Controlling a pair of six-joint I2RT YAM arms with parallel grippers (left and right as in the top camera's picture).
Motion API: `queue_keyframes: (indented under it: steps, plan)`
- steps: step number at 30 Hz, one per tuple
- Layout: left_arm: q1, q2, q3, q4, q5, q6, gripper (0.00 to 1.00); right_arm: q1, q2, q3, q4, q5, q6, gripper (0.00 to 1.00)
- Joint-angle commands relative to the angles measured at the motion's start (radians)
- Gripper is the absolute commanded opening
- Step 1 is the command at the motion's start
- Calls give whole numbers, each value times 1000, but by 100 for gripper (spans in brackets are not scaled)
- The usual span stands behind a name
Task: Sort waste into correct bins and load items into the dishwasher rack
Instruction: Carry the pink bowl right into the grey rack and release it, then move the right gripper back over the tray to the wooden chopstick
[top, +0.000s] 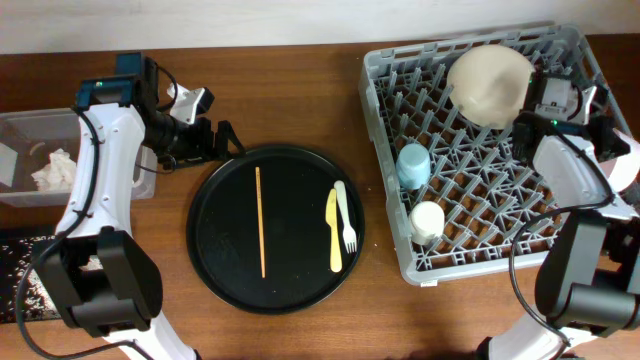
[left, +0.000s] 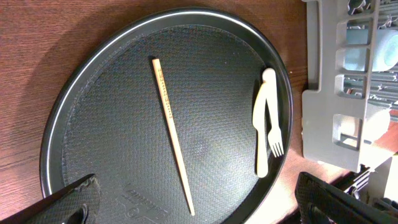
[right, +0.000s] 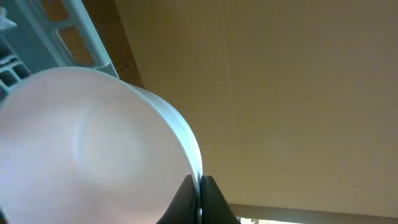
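Observation:
My right gripper (top: 535, 97) is shut on the rim of a pale round dish at the right edge of the grey dishwasher rack (top: 470, 268). The right wrist view shows the fingers (right: 200, 194) pinching the dish's edge (right: 93, 143). A blue cup (top: 412, 165) and a cream cup (top: 427, 221) sit in the rack's left side. My left gripper (top: 215, 140) is open and empty over the upper left edge of the round black tray (top: 215, 250). On the tray lie one wooden chopstick (left: 173, 134), a pale yellow knife (top: 334, 235) and a white fork (top: 346, 215).
A clear tub (top: 20, 130) with a crumpled white tissue (top: 55, 170) stands at the far left. A shallow black bin (top: 15, 285) with white specks lies at the lower left. The rack's corner (left: 329, 106) shows just right of the tray.

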Motion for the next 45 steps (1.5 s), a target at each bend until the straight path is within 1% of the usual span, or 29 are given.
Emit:
queue_keyframes:
  steps: [1,5,6,9,10,11,12,13,14,15,16,17,18,19,20,21,22,24,28,30,33,34,36,38,39,40,41,43,45]
  plan:
    - [2,-10,10,2,4,3,100,77,3,-1,0,-142,23,4]
    - [2,-10,10,2,4,3,100,130,3,-1,-50,-254,20,5]
    - [2,-10,10,2,4,3,100,140,3,-1,-53,-277,21,13]
    - [2,-10,10,2,4,3,100,188,3,-1,-53,-338,21,18]
    - [2,-10,10,2,3,3,100,210,3,-1,-51,-355,21,23]
    - [2,-10,10,2,4,3,100,217,3,-1,-48,-355,21,24]
    - [2,-10,10,2,4,3,100,218,3,-1,-47,-354,24,29]
    - [2,-10,10,2,4,3,100,218,1,1,-48,-353,113,34]
    - [2,-10,10,2,4,3,100,218,-23,2,-66,-369,266,34]
    - [2,-10,10,2,4,3,100,216,-50,2,-86,-445,310,35]
    - [3,-10,10,2,4,3,100,202,-101,3,-105,-621,320,42]
    - [2,-10,10,2,4,3,100,172,-153,14,-129,-744,382,43]
    - [2,-10,10,2,4,3,100,124,-204,35,-173,-896,433,31]
    - [2,-10,10,2,4,3,100,55,-247,46,-243,-1038,438,8]
    - [2,-10,10,2,4,3,100,-2,-253,46,-284,-1088,440,4]
    - [2,-10,10,2,4,3,100,-83,-224,44,-335,-1212,439,4]
    - [2,-10,10,2,3,3,100,-123,-199,39,-359,-1281,439,4]
    - [2,-10,10,2,4,3,100,-186,-145,24,-402,-1288,446,4]
    - [2,-10,10,2,4,3,100,-323,-128,22,-554,-1207,604,4]
    - [2,-10,10,2,4,3,100,-332,-133,46,-561,-1274,615,4]
    - [2,-10,10,2,4,3,100,-297,-214,196,-644,-1332,593,4]
    - [2,-10,10,2,4,3,100,-271,-254,255,-695,-1446,537,4]
    - [2,-10,10,2,3,3,100,-208,-307,278,-770,-1553,492,5]
    - [2,-10,10,2,4,3,100,-39,-319,272,-869,-1564,467,5]
    - [2,-10,10,2,4,3,100,41,-318,257,-875,-1583,417,7]
    - [2,-10,10,2,4,3,100,163,-314,233,-863,-1580,377,18]
    - [2,-10,10,2,4,3,100,238,-302,227,-851,-1553,377,34]
    - [2,-10,10,2,3,3,100,354,-266,221,-813,-1541,377,39]
    - [2,-10,10,2,4,3,100,455,-203,217,-790,-1441,390,39]
